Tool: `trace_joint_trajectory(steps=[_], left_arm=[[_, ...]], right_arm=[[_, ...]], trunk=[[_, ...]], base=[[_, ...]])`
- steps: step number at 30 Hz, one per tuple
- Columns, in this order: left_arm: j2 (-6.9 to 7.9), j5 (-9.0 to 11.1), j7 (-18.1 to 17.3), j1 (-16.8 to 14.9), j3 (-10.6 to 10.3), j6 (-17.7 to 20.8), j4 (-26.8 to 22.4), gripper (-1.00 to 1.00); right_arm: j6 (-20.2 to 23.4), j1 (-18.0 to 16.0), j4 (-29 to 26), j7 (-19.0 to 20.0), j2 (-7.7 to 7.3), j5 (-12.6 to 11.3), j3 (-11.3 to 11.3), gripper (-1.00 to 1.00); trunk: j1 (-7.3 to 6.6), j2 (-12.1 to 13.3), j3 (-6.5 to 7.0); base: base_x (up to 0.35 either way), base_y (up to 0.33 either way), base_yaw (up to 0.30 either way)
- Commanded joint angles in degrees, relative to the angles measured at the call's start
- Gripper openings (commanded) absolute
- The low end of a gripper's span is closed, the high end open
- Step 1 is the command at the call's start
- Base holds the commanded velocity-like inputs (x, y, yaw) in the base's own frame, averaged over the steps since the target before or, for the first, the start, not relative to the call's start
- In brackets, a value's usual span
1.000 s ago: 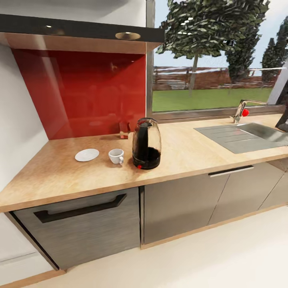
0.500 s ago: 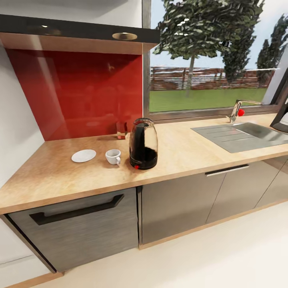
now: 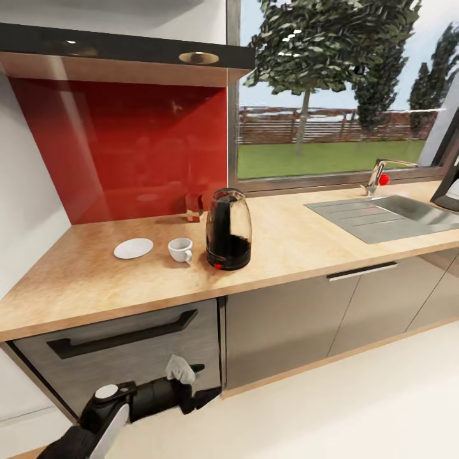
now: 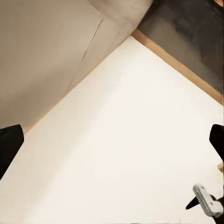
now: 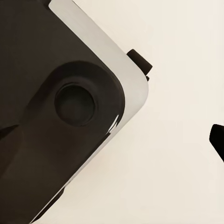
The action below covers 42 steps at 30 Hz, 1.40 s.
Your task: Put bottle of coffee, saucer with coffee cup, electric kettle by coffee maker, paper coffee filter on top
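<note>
Electric kettle (image 3: 228, 229) upright mid-tabletop (image 3: 299, 239), coffee cup (image 3: 181, 250) just beside it, saucer (image 3: 133, 248) near cup but apart; cup not yet on saucer, so 3 items likely staged for regrouping; coffee maker (image 3: 450, 182) at far end past sink (image 3: 389, 217), well apart from them; left hand (image 3: 191, 382) low before cabinet front (image 3: 127, 357), grasping nothing; fingers appear spread in left wrist view, over floor (image 4: 121, 140); right hand: cannot tell whether released or clenched.
</note>
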Motion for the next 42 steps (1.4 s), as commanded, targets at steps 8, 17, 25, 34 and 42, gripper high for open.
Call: trace_joint_trajectory(steps=[8, 17, 25, 34, 42], left_arm=[[-5.43, -0.02, 3.68, -3.24, 0.03, 7.2, -8.59, 1.0], [-7.07, -0.13, 7.71, -15.21, 1.14, 8.11, -10.02, 1.0], [-7.12, -0.14, 8.49, -21.04, 1.97, 10.8, -10.21, 1.0], [-7.13, -0.14, 12.39, -25.58, 3.44, 12.39, -10.41, 1.0], [-7.74, -0.13, 15.9, -28.07, 3.56, 12.62, -10.38, 1.0]], right_arm=[[-0.43, -0.09, 0.19, 0.01, 0.0, 0.02, 0.28, 1.0], [-0.43, -0.09, 0.19, -0.23, 0.0, 0.02, 0.3, 1.0], [-0.37, -0.09, 0.26, -2.73, 0.0, 0.01, 0.36, 1.0], [-0.35, -0.09, 0.28, -3.44, 0.0, 0.0, 0.37, 1.0], [-0.34, -0.09, 0.28, -3.49, 0.0, 0.0, 0.37, 1.0]], trunk=[[0.0, -0.02, -0.06], [0.0, -0.02, -0.06], [0.0, -0.02, -0.06], [0.0, -0.02, -0.06], [0.0, -0.02, -0.06]], base=[[0.0, 0.0, 0.0], [0.0, 0.0, 0.0], [0.0, 0.0, 0.0], [0.0, 0.0, 0.0], [0.0, 0.0, 0.0]])
